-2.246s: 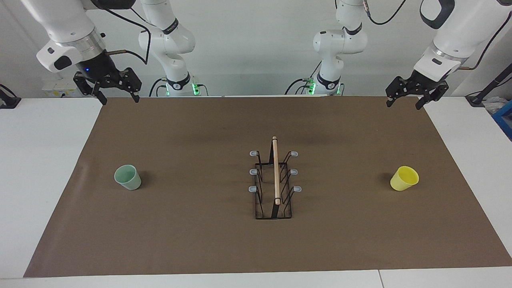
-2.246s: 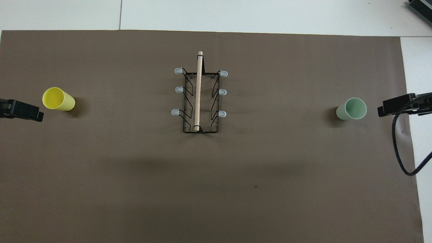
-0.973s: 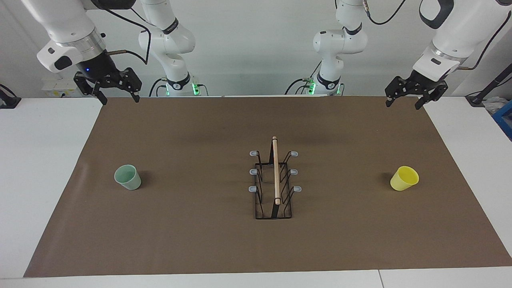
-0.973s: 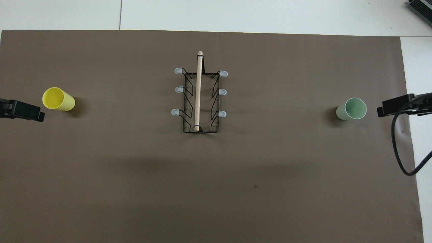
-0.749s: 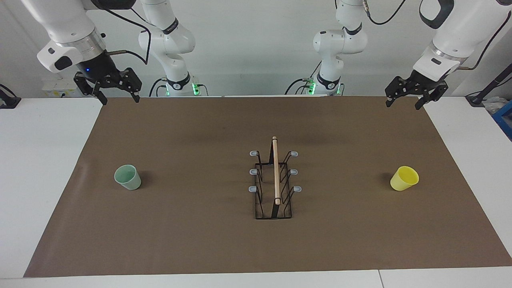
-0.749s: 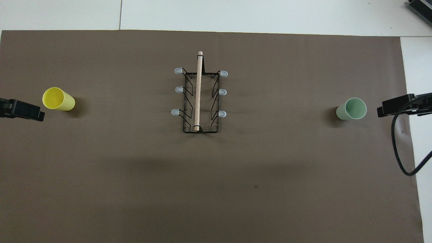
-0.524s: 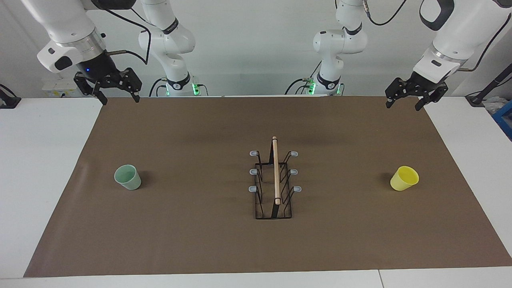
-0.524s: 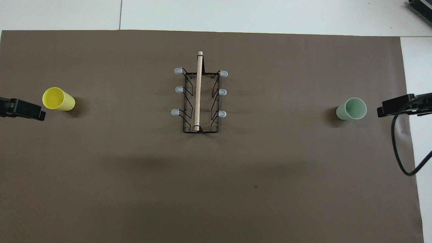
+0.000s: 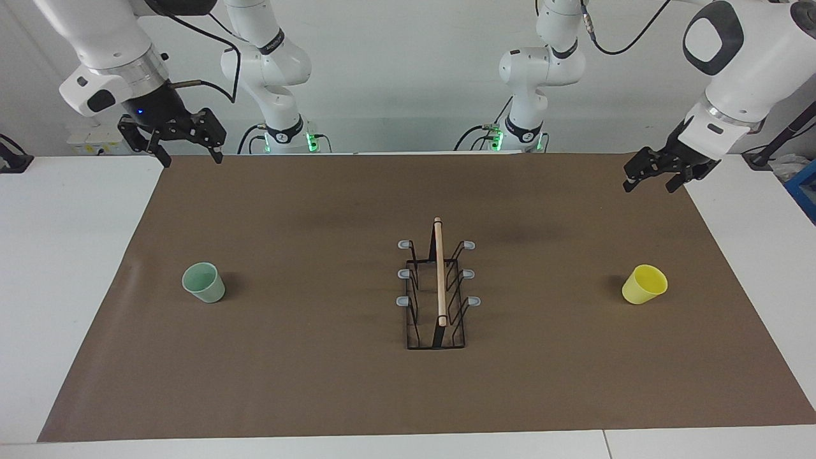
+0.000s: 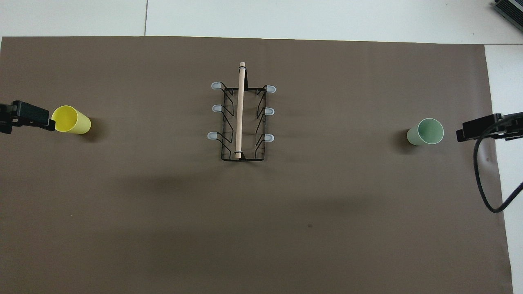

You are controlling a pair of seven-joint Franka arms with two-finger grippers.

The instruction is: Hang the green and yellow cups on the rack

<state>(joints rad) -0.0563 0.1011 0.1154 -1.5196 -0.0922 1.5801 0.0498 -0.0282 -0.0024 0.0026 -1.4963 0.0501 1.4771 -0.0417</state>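
The rack (image 9: 438, 287) (image 10: 241, 118), black wire with a wooden rod on top and grey-tipped pegs, stands mid-mat with nothing on it. Toward the right arm's end, the green cup (image 9: 204, 282) (image 10: 425, 132) stands upright. At the left arm's end the yellow cup (image 9: 644, 284) (image 10: 71, 119) is also upright. My left gripper (image 9: 649, 187) (image 10: 28, 116) hangs open and empty over the mat; in the overhead view its tip sits at the yellow cup's rim. My right gripper (image 9: 191, 159) (image 10: 478, 127) waits open and empty, raised over the mat's side edge.
A brown mat (image 9: 319, 382) covers most of the white table (image 9: 64, 287). A black cable (image 10: 482, 183) loops from the right arm over the mat's edge. A blue bin (image 9: 804, 185) sits off the table at the left arm's end.
My left gripper has come down and moved toward the yellow cup. The right arm, both cups and the rack have stayed where they were.
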